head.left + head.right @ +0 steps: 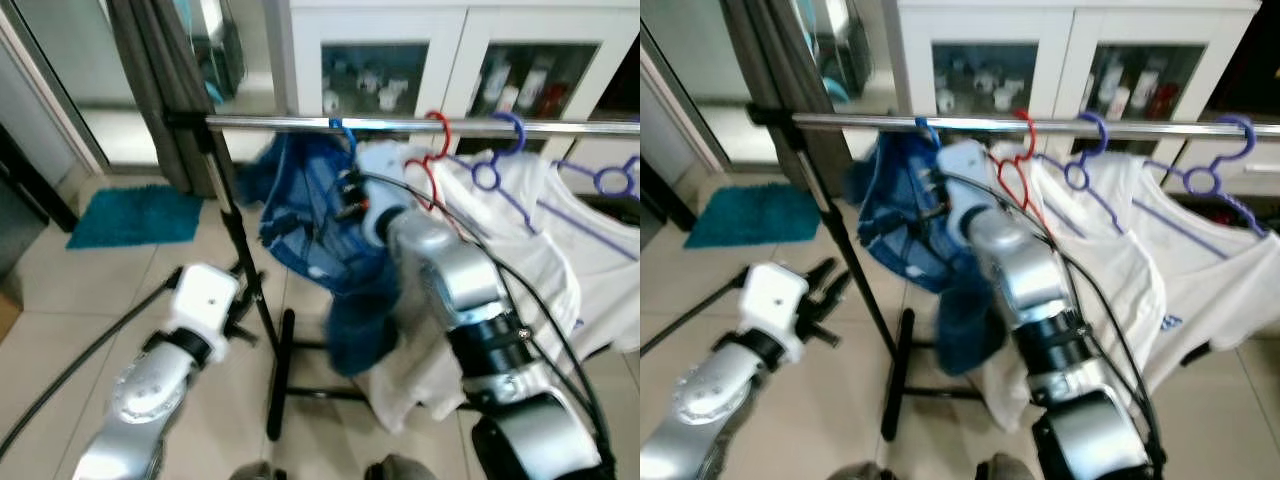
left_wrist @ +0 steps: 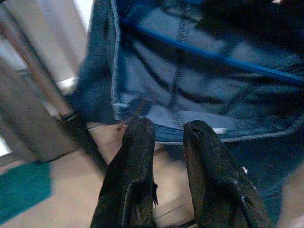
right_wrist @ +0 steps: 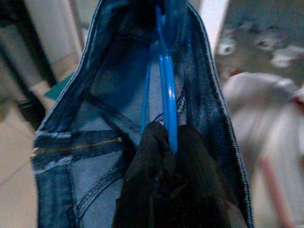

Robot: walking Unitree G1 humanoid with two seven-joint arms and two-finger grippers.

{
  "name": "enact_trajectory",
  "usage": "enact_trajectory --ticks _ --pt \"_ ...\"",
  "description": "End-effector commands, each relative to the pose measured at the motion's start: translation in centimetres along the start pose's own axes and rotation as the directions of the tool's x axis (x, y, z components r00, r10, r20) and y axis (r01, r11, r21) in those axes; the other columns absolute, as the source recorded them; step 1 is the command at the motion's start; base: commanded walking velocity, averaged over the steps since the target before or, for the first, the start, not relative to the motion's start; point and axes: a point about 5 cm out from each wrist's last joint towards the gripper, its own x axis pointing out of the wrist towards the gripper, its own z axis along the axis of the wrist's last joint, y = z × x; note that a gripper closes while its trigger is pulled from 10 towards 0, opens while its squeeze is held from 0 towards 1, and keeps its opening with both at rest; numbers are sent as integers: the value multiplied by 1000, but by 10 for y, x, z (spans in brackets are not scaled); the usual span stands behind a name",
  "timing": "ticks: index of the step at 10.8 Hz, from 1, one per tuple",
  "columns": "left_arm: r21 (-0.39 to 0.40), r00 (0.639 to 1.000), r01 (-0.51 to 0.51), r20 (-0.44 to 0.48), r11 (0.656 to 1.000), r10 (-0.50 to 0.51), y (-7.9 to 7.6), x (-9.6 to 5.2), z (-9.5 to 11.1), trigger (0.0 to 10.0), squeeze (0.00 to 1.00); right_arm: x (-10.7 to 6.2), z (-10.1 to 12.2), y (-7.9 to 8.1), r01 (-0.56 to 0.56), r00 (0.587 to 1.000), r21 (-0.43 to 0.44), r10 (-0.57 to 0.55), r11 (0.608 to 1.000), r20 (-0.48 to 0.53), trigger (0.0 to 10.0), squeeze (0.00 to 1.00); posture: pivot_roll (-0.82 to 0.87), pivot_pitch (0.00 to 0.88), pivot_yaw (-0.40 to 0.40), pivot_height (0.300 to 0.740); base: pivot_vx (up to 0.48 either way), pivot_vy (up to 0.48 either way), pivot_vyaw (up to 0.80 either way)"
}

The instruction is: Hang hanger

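A blue hanger (image 3: 167, 80) carries a blue denim garment (image 1: 310, 240), and its hook (image 1: 340, 126) sits at the metal rail (image 1: 250, 122) of the clothes rack. My right gripper (image 3: 168, 137) is raised to just under the rail and is shut on the hanger's blue neck, with denim folds on both sides of it. My left gripper (image 1: 828, 283) is held low to the left of the rack's black upright (image 1: 240, 250). It stands open with nothing between its fingers (image 2: 137, 156), pointing at the garment's lower hem.
Right of the blue hanger, a red hanger (image 1: 437, 150) and purple hangers (image 1: 490, 172) with white shirts (image 1: 520, 260) hang along the rail. The rack's black base bar (image 1: 282, 370) lies on the tiled floor. A teal mat (image 1: 135, 215) lies left; a white glass-door cabinet (image 1: 455, 30) stands behind.
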Motion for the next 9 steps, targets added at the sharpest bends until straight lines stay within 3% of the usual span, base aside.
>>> enact_trajectory --ticks 1,9 --pt "9 1000 -9 6 1000 8 5 -4 3 10000 0 4 15 6 -18 998 4 18 1000 52 10000 0 -1 100 49 740 0 0 0" --pt "3 1000 16 13 1000 -16 6 -6 5 10000 0 31 24 13 -52 999 -3 52 999 0 10000 0 9 109 56 740 0 0 0"
